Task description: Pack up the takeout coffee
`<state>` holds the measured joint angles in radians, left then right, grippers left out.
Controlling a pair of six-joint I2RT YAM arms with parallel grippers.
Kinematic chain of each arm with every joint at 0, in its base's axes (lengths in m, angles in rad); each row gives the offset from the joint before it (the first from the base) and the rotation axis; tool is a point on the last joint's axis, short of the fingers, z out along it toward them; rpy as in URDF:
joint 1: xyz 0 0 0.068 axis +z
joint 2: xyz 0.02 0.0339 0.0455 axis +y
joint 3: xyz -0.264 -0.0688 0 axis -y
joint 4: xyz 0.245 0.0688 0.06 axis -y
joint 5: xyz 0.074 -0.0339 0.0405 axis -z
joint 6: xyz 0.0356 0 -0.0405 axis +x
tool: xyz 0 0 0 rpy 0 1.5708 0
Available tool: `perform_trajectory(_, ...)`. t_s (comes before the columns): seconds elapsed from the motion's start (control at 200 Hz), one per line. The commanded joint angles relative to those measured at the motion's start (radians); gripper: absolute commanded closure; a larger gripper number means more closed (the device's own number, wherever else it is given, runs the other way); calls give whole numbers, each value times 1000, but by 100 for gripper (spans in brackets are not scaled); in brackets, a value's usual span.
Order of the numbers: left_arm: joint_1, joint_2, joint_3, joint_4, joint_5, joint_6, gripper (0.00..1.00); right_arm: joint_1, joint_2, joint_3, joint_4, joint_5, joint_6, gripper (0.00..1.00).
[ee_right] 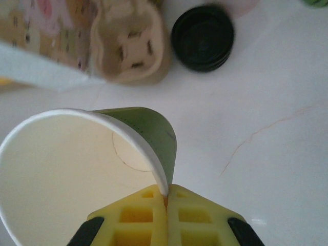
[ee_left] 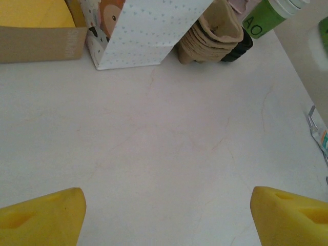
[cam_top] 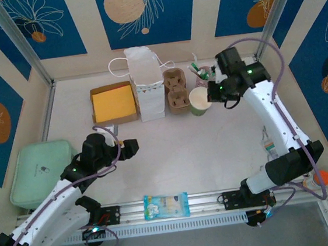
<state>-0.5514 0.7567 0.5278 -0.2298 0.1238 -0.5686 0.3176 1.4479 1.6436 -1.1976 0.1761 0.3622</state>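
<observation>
At least two takeout coffee cups, white-rimmed with a green band. One white paper bag. One open cardboard box with yellow contents. One pink cup of utensils, the utensils too small to count. One stack of pulp cup carriers, several nested, exact number unclear. One black round lid, perhaps more stacked beneath. One mint-green lidded container. One blue packet. Two arms, one gripper each: left gripper, right gripper.
</observation>
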Motion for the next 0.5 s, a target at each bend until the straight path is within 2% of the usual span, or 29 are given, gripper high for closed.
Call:
perform_trajectory(0.0,-10,6,-12,65,25,-31,16,85,-20,-71,34,-32,1,97)
perform_trajectory(0.195,-10,14,-21,74,23,-46,16,225,0,-175,73,8,49,97)
perform_trajectory(0.395,-10,18,-28,84,21,-56,16,321,35,-260,142,8,112,97)
perform_trajectory(0.495,-10,24,-28,83,20,-54,16,359,72,-261,129,48,122,97)
